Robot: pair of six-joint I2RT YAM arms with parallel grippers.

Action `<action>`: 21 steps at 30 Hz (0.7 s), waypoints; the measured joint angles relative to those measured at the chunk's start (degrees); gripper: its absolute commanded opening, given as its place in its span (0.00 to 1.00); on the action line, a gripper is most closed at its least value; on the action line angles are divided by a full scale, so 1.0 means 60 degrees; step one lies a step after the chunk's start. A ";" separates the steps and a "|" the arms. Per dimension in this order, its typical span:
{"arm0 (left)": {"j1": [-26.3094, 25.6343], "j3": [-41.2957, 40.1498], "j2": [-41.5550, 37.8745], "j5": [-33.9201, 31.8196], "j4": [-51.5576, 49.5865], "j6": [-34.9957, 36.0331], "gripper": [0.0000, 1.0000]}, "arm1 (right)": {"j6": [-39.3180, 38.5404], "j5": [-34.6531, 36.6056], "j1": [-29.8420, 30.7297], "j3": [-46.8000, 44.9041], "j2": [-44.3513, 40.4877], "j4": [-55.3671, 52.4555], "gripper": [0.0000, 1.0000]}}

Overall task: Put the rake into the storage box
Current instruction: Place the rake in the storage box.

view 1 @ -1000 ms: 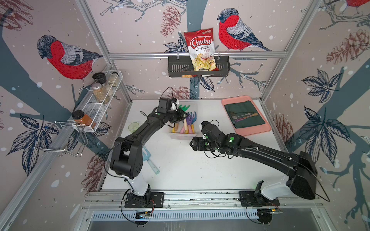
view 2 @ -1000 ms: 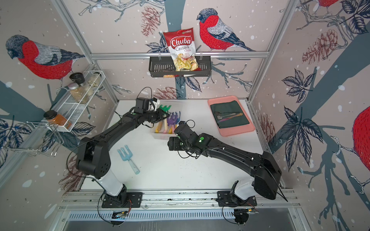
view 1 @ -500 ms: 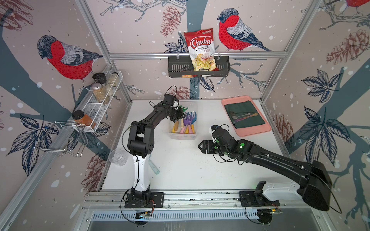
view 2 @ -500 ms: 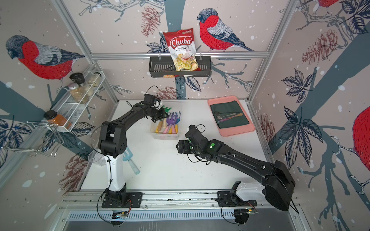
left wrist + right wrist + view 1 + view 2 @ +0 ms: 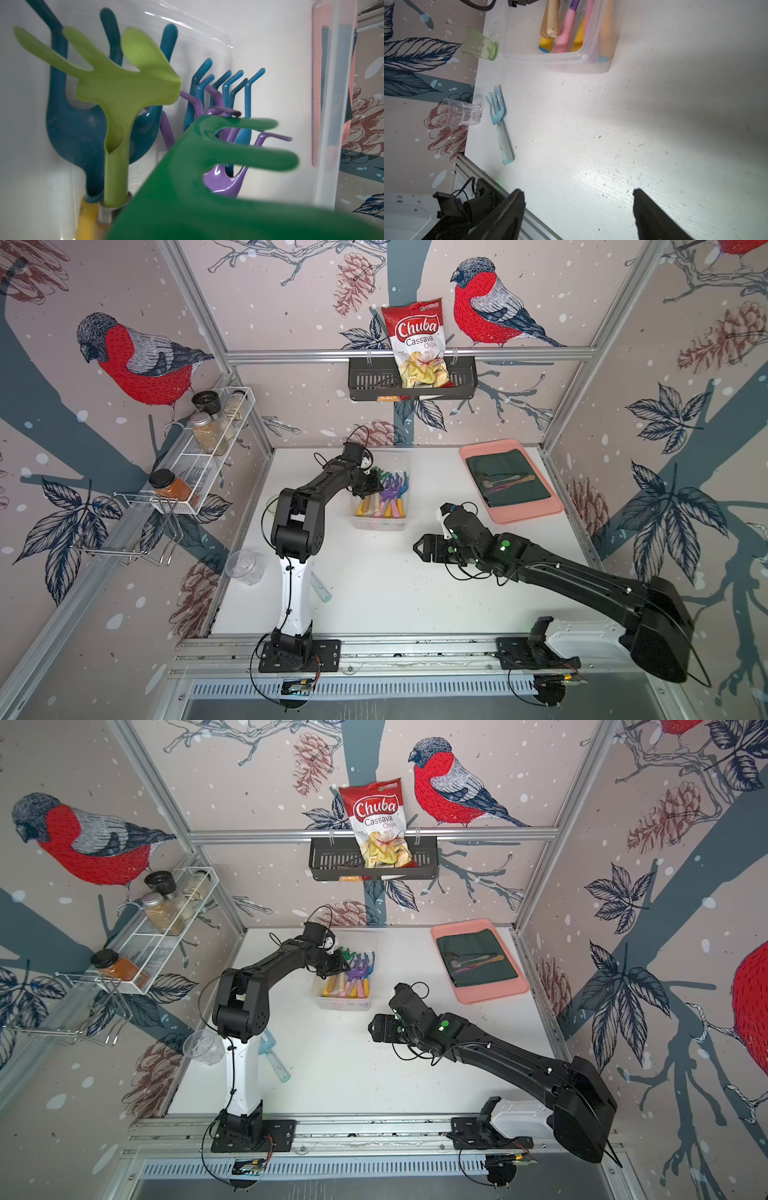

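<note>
- Left hand (image 5: 367, 486) reaches into the far end of the storage box (image 5: 379, 525), its arm having come down within the last second; whether it is clamped or apart cannot be told.
- Green rake (image 5: 207, 166) lies inside the box among other rakes (image 5: 116, 87); only the release seems left.
- Right hand (image 5: 577, 194), apart and empty, has drawn back over the counter (image 5: 395, 597).
</note>
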 measured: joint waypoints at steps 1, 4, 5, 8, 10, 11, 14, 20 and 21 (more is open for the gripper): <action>0.0000 -0.0011 -0.0015 -0.0018 0.0015 -0.0004 0.49 | 0.0000 0.0000 0.0000 -0.0011 -0.0044 0.0058 0.84; 0.0000 -0.0102 -0.0197 -0.0069 0.0025 -0.0022 0.53 | 0.0007 0.0000 0.0000 -0.0084 -0.0066 0.0098 0.84; 0.0000 -0.0117 -0.0266 -0.0076 0.0036 -0.0022 0.55 | 0.0036 0.0000 0.0000 -0.0095 -0.0066 0.0095 0.84; 0.0000 -0.0127 -0.0455 -0.0175 0.0047 -0.0044 0.62 | 0.0182 -0.0004 0.0007 -0.0135 -0.0062 0.0168 0.84; 0.0000 -0.0171 -0.0605 -0.0248 0.0055 -0.0182 0.66 | 0.0200 0.0004 0.0051 -0.0149 -0.0029 0.0175 0.84; 0.0000 -0.0208 -0.0696 -0.0266 0.0051 -0.0182 0.67 | 0.0211 0.0000 0.0091 -0.0149 0.0007 0.0204 0.84; 0.0007 -0.0379 -0.1075 -0.0350 0.0047 -0.0244 0.69 | 0.0251 0.0011 0.0259 -0.0127 0.0138 0.0310 0.84; 0.0229 -0.0994 -0.2266 -0.0514 0.0015 -0.0375 0.70 | 0.0430 0.0259 0.0954 0.0324 0.1100 0.0390 0.84; 0.0342 -0.1122 -0.2590 -0.0488 0.0007 -0.0415 0.71 | 0.0433 0.0299 0.1155 0.0514 0.1373 0.0393 0.84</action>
